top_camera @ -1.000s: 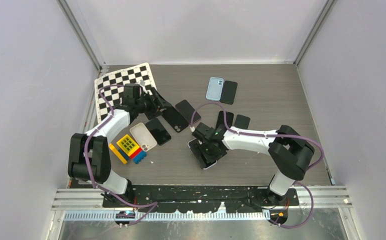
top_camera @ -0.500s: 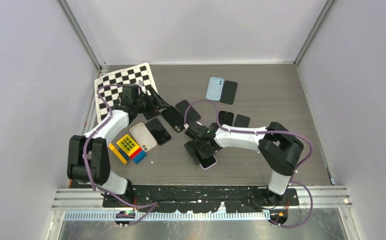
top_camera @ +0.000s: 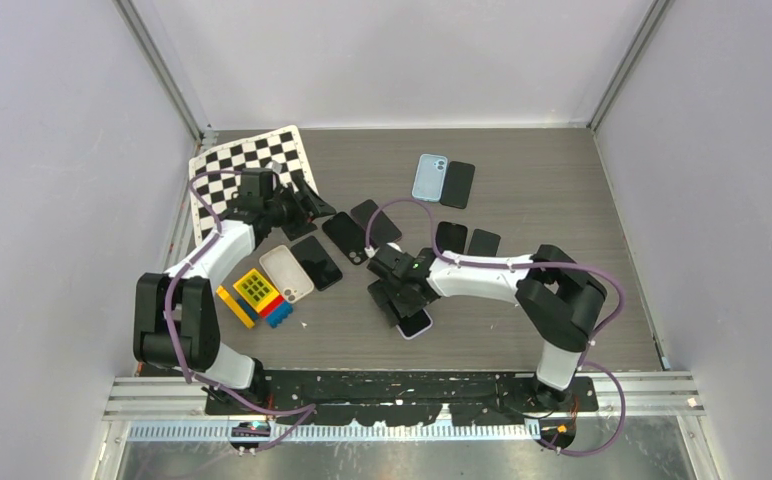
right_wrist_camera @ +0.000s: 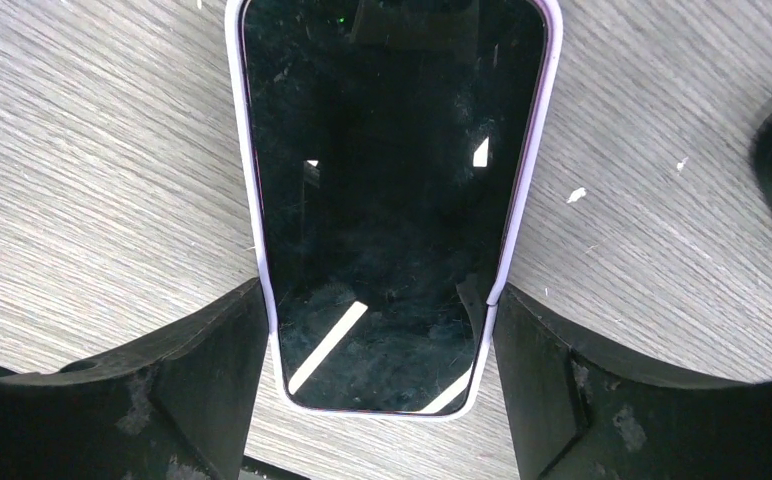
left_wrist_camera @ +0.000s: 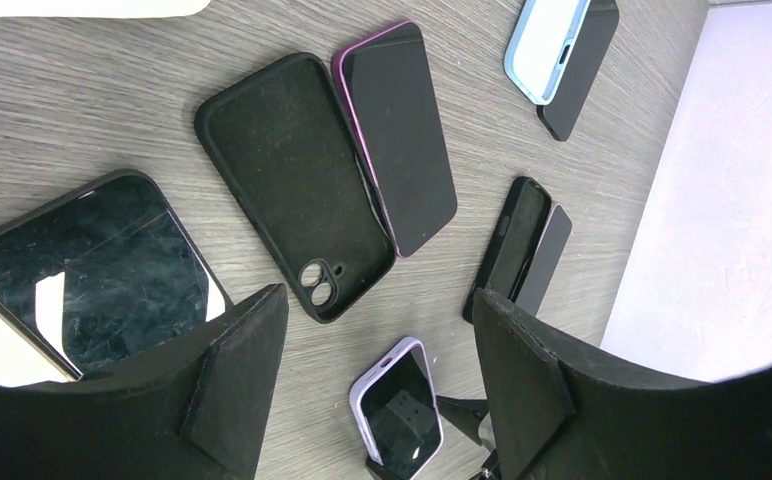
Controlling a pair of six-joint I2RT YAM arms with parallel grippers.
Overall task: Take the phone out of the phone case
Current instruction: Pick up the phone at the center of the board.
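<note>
- The right claw (top_camera: 400,298) sits a little toward the near edge from the middle of the tabletop (top_camera: 562,180). It is pinching the phone (right_wrist_camera: 382,200) by its long sides, with both fingers against the lilac phone case (right_wrist_camera: 253,200) that wraps it.
- The phone lies flat with its dark screen up, still seated in that case.
- The left claw (left_wrist_camera: 377,300) hangs spread, holding nothing, toward the far-left corner. It is beside a checkerboard sheet (top_camera: 232,160) and near an empty black case (left_wrist_camera: 292,180).
</note>
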